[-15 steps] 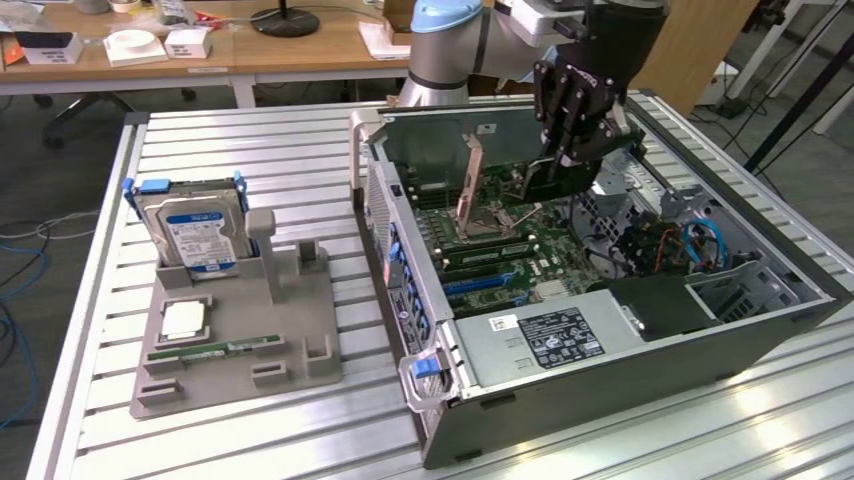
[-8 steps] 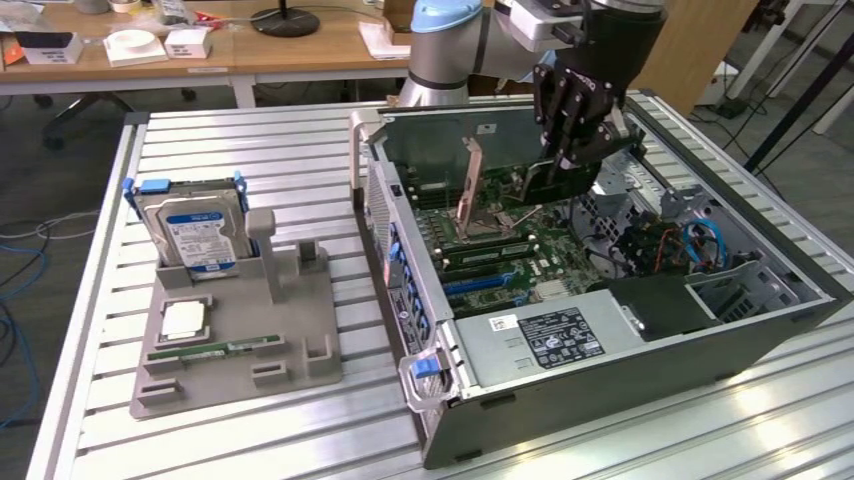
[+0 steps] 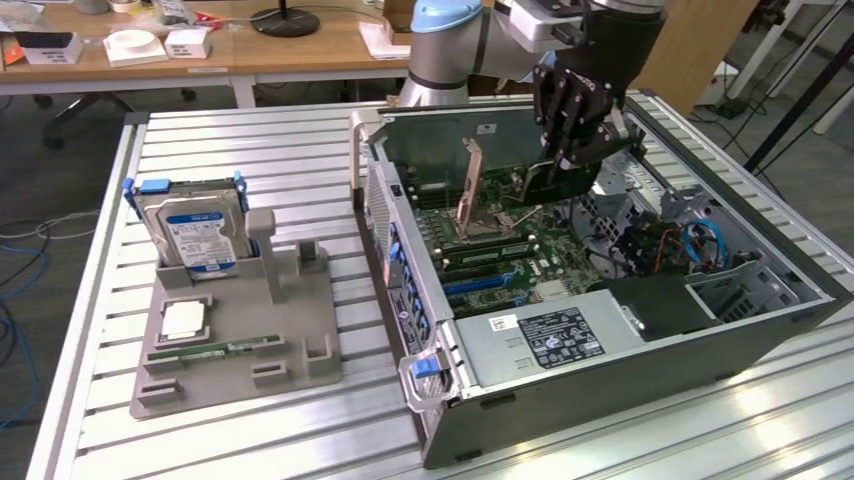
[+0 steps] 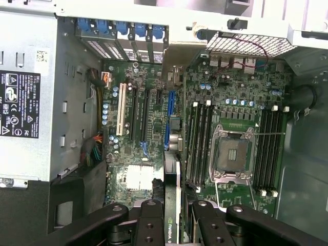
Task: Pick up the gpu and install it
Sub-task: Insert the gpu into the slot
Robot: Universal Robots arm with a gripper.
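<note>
Black fingers [image 4: 174,218] clench the gpu [image 4: 172,205] edge-on above the open computer case [image 3: 747,330] on the table [image 3: 240,150]; seating well calls for squaring the card over the blue motherboard slot [image 4: 168,120].

— Can you read anything on the gpu [image 4: 171,225]?
— You can make out a green logo on its edge, the letters reading "NVIDIA".
— And the power supply label [image 4: 16,102]?
— At nine o'clock in your wrist view: "DELL" on top, with certification marks below; the fine print stays unreadable.
</note>
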